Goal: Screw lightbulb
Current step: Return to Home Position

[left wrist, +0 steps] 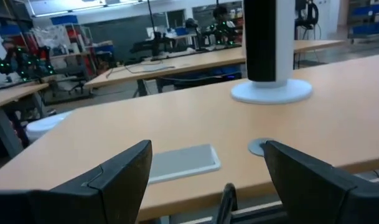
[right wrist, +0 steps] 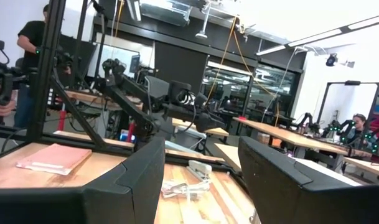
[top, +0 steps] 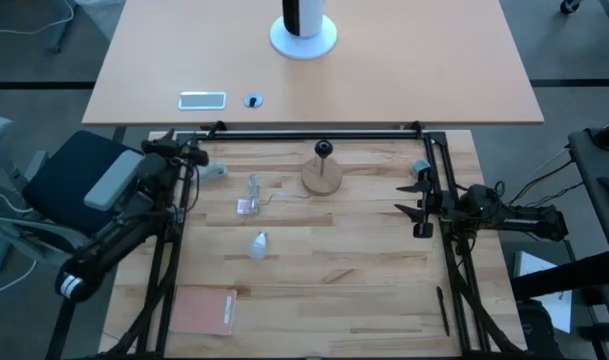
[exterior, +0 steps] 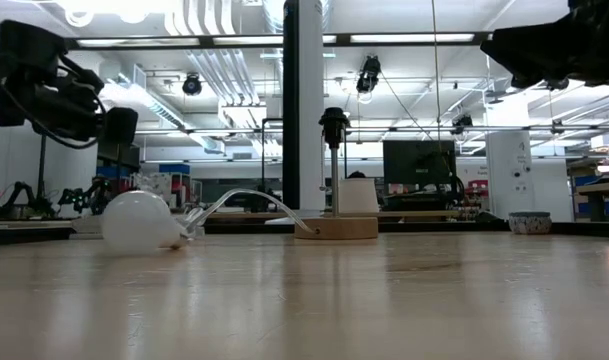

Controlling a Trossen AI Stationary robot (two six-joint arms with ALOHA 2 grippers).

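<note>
Left pincer [left wrist: 208, 155] is hanging by the back left corner of the wooden table [top: 364, 280]. Its two fingers are spread wide, with nothing between them. Right pincer [right wrist: 201, 149] is hanging by the right edge. It is partly open and holding nothing.

The lightbulb [top: 257, 243] is lying on its side on the wood, between the lamp stand [top: 322, 176] and a pink pad [top: 204, 310]. It is touching neither one. The black socket [exterior: 334, 122] on top of the stand is showing no bulb in it. A clear bundled cord is lying near the bulb.

So I am thinking the bulb is not screwed in right now. Both arms are sitting well apart from it, as if they are resting. If the bulb is meant to end up in the socket, every step is waiting to be done: picking it up, standing it over the socket and twisting it in.

Pale wood planks are making up the table, and a black frame is running around it. Behind it, a smoother, lighter desk [top: 434, 80] is holding a white round foot [top: 304, 40], a small silver plate [top: 202, 100] and a little round hole cover [top: 252, 101].

The room is looking like a big workshop. Long lights are glowing overhead, and more desks, screens and other robot arms are standing about. A person [right wrist: 27, 43] in a dark shirt is standing beyond the table.
</note>
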